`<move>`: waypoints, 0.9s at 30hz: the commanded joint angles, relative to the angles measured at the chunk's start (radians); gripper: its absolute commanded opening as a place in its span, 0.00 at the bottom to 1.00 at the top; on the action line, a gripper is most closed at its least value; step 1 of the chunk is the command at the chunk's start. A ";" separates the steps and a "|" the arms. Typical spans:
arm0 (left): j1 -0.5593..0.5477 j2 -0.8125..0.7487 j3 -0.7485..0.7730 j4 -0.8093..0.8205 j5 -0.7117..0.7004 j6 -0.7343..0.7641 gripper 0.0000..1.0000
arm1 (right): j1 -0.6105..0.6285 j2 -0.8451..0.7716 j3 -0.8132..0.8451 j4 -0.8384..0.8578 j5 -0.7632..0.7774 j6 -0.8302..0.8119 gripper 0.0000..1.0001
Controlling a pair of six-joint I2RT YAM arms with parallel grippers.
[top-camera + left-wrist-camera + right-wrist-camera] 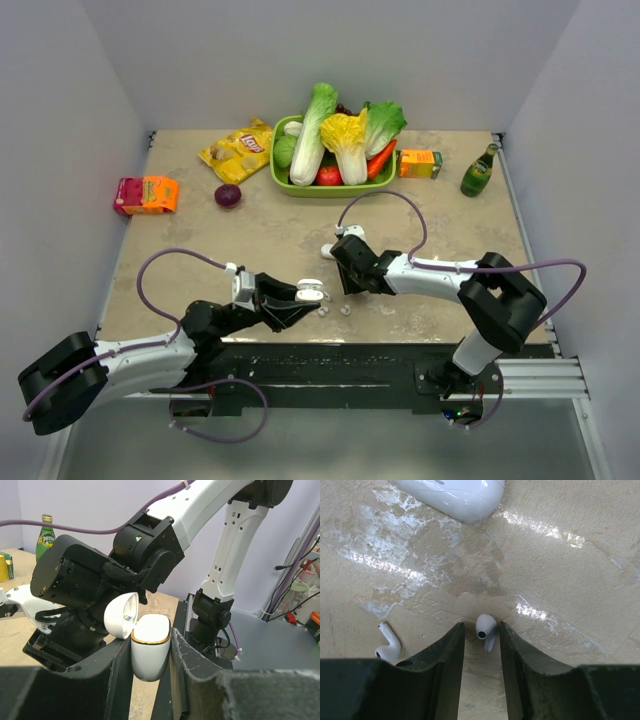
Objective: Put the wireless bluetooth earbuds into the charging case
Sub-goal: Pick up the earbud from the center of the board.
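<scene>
My left gripper (150,656) is shut on the white charging case (150,650), held upright off the table with its lid (121,615) flipped open. From above, the case (310,292) sits just left of my right gripper (346,298). The right gripper (482,630) points down at the table, open, with one white earbud (485,629) lying between its fingertips, close to the right finger. A second earbud (387,647) lies just outside the left finger. Both earbuds (345,310) lie near the table's front edge. A white, mouse-like object on the table shows at the top of the right wrist view.
A green basket (290,185) of vegetables stands at the back centre, with a chips bag (240,150) and a red onion (228,195) to its left. A juice box (420,163) and a green bottle (478,172) stand at the back right. A red-orange packet (146,194) lies far left.
</scene>
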State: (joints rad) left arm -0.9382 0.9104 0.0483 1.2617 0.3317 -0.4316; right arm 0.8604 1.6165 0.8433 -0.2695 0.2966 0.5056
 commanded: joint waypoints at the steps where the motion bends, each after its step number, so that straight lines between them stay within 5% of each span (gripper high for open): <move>1: -0.005 -0.001 -0.229 0.070 -0.014 0.002 0.00 | -0.009 0.062 -0.030 -0.080 -0.037 0.002 0.36; 11: -0.005 -0.001 -0.231 0.070 -0.013 0.002 0.00 | -0.011 0.046 -0.041 -0.085 -0.045 0.004 0.29; 18: -0.007 0.005 -0.231 0.077 -0.013 -0.002 0.00 | -0.009 0.031 -0.053 -0.077 -0.047 0.002 0.01; 27: -0.007 0.005 -0.217 0.077 -0.026 -0.001 0.00 | -0.009 -0.085 -0.064 -0.050 -0.010 0.011 0.00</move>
State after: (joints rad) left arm -0.9386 0.9161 0.0483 1.2625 0.3264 -0.4320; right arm 0.8536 1.5974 0.8333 -0.2665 0.2966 0.5011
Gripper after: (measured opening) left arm 0.349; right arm 0.067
